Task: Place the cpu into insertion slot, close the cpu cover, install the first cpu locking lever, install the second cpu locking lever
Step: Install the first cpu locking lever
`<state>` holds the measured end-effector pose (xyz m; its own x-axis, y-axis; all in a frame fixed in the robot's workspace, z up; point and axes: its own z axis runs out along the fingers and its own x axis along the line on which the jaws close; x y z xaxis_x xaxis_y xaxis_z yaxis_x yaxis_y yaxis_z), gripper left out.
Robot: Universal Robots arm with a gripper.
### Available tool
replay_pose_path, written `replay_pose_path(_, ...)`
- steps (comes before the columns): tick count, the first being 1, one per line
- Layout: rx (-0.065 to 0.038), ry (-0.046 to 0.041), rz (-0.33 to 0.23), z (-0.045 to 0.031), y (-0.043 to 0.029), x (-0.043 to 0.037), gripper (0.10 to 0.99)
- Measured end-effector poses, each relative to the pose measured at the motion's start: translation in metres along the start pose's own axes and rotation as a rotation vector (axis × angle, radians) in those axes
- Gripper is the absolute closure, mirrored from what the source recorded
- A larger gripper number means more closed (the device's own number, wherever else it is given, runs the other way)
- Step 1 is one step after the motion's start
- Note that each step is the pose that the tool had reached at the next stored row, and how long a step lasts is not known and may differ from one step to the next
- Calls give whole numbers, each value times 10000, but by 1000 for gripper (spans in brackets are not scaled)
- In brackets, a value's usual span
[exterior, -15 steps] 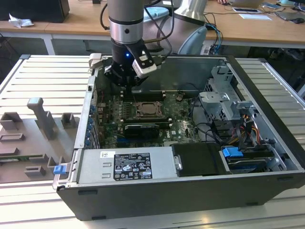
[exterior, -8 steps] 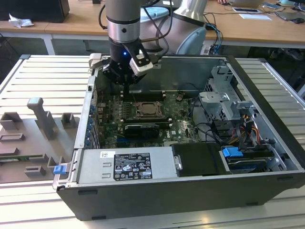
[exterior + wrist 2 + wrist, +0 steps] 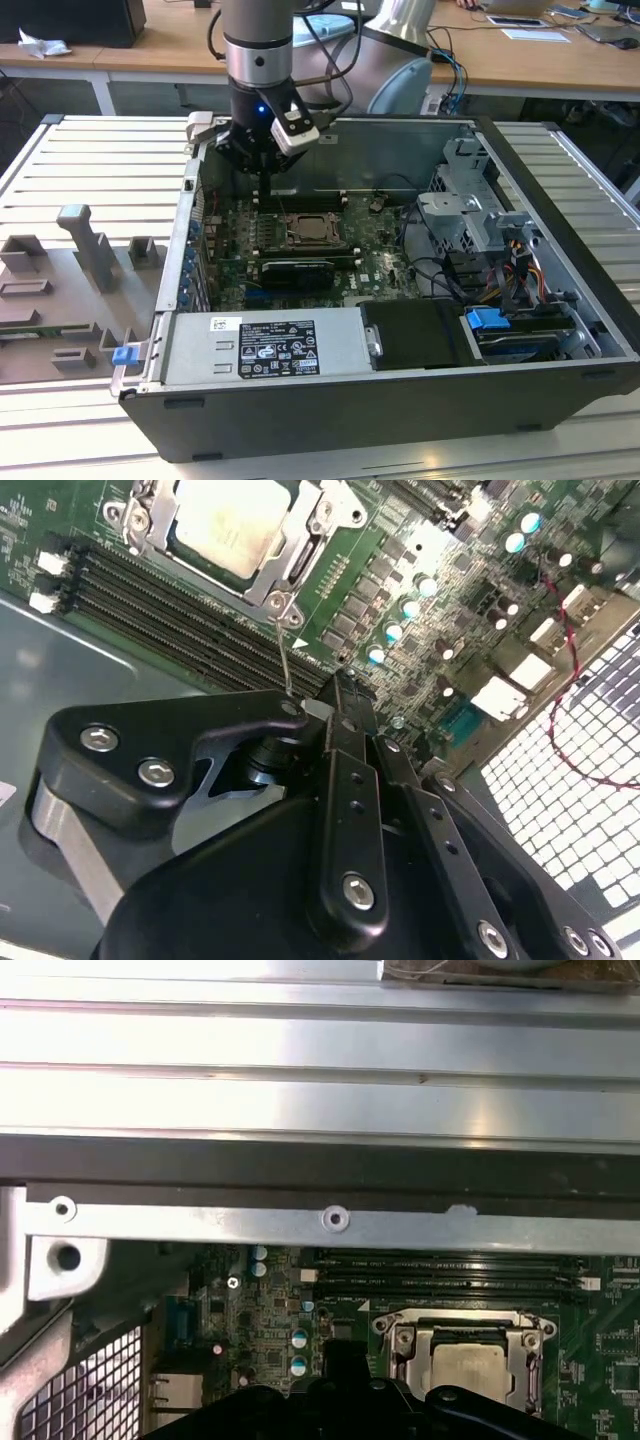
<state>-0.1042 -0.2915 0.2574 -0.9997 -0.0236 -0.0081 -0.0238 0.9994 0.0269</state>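
Note:
The cpu lies flat in the insertion slot, its pale metal top showing through the window of the cpu cover, which lies down over it. A thin wire locking lever rises from the socket's corner hook to my gripper, whose black fingers stand shut together. The lever's free end vanishes at the fingertips, so I cannot tell whether it is clamped. In the exterior view my gripper hangs just behind and to the left of the cpu. The first wrist view has the cpu beside the gripper.
Long black memory slots run beside the socket. The case's back wall stands close by the gripper. A black card, a power supply and a drive cage fill the case. Grey fixtures sit on the table at the exterior view's left.

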Motion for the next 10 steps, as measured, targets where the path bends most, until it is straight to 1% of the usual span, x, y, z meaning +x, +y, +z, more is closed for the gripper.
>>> replay_pose_path(2, 0, 2, -1, 3, 16, -8, 980)
replay_pose_path(5, 0, 2, 0, 4, 16, -13, 980)
replay_pose_path(10, 1, 3, 0, 4, 16, -51, 980)
